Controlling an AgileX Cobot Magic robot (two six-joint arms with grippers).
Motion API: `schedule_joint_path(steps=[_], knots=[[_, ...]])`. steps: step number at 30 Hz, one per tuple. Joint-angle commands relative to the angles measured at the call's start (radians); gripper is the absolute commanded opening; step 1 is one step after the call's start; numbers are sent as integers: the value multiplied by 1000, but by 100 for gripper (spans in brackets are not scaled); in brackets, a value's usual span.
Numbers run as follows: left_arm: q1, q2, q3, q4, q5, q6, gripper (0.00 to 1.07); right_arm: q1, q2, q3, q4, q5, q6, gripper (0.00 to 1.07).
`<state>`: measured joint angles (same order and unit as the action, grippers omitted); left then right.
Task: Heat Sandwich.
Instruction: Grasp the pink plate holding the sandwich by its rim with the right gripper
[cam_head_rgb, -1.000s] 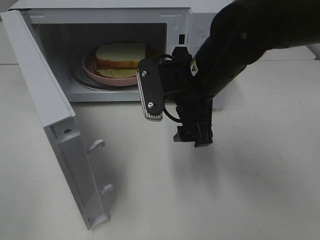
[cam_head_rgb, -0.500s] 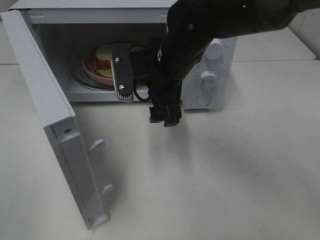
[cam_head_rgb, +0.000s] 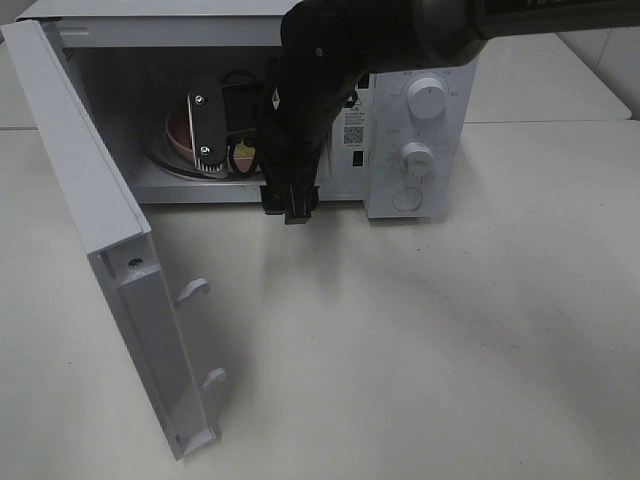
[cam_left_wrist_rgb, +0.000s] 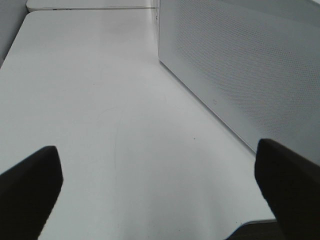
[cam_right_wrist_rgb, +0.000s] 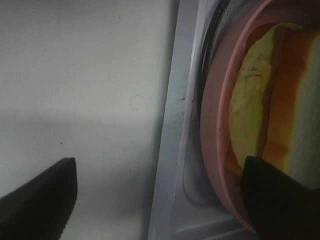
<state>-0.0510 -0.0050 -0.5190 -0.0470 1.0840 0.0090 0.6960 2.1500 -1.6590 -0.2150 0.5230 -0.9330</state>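
The sandwich (cam_right_wrist_rgb: 252, 115), white bread with a yellow-green filling, lies on the round pink plate (cam_right_wrist_rgb: 215, 125) inside the open microwave (cam_head_rgb: 440, 60). In the high view my right arm hides most of it; only a yellow bit (cam_head_rgb: 243, 155) and the plate's edge (cam_head_rgb: 178, 135) show. My right gripper (cam_head_rgb: 288, 205) hangs open and empty just in front of the microwave's sill, and its jaws stand wide apart in the right wrist view (cam_right_wrist_rgb: 157, 200). My left gripper (cam_left_wrist_rgb: 159, 187) is open and empty above the table, out of the high view.
The microwave door (cam_head_rgb: 90, 200) stands swung out to the left; its perforated panel (cam_left_wrist_rgb: 240, 65) shows in the left wrist view. Two knobs (cam_head_rgb: 428, 100) and a button are on the control panel at the right. The white table (cam_head_rgb: 420, 350) spreads in front.
My right arm has swung left across the microwave's front toward the opening. It now covers most of the sandwich and has uncovered the control panel.
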Motion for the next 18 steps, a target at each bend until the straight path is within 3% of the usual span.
schedule_joint_path(steps=[1,18], knots=[[2,-5,2,-5,-14,2,100,-10,41,-46,-5,-5,10,84],[2,-5,2,-2,-14,2,100,-55,196,-245,-41,0,67,79]])
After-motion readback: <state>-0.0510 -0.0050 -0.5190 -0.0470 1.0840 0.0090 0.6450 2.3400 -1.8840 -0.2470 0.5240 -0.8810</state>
